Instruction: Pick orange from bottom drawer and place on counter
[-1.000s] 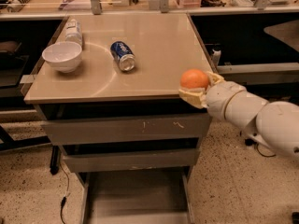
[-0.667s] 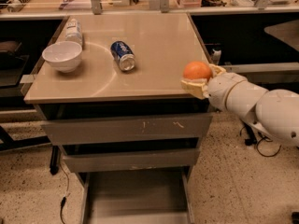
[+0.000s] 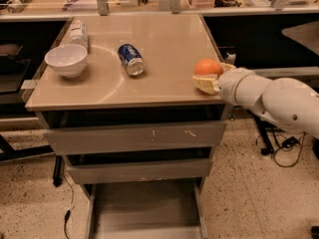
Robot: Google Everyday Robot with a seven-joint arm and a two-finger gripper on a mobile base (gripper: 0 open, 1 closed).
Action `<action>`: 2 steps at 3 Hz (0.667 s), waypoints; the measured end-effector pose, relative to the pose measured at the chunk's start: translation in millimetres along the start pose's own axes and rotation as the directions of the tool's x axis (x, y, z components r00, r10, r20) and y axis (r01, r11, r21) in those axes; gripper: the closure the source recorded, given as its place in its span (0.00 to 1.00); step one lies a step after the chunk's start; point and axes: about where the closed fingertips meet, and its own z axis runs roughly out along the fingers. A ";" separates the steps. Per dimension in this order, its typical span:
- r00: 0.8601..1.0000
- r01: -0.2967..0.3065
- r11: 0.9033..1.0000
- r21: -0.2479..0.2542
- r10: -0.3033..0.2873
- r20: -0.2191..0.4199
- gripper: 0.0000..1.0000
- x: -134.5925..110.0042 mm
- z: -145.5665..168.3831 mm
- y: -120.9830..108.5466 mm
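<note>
The orange (image 3: pixel 208 67) is held between the cream fingers (image 3: pixel 205 84) of my gripper (image 3: pixel 209 74), just above the right edge of the beige counter (image 3: pixel 164 49). The gripper is shut on the orange; my white arm reaches in from the right. The bottom drawer (image 3: pixel 144 205) is pulled open below the cabinet, and its grey floor shows nothing on it.
A white bowl (image 3: pixel 66 60) sits at the counter's left. A blue soda can (image 3: pixel 130 59) lies on its side near the middle. A plastic bottle (image 3: pixel 78 33) lies behind the bowl. Two upper grey drawers (image 3: pixel 134 138) are shut. Cables lie on the floor at right (image 3: pixel 284 146).
My gripper has carried the orange slightly further over the counter's right edge. Nothing else on the counter has moved.
</note>
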 end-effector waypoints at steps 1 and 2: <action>1.000 -0.025 0.999 -0.023 0.025 -0.008 1.00 -2.3 29.9 -11.1; 0.999 -0.038 0.998 -0.059 0.037 -0.016 1.00 -9.2 60.6 -11.8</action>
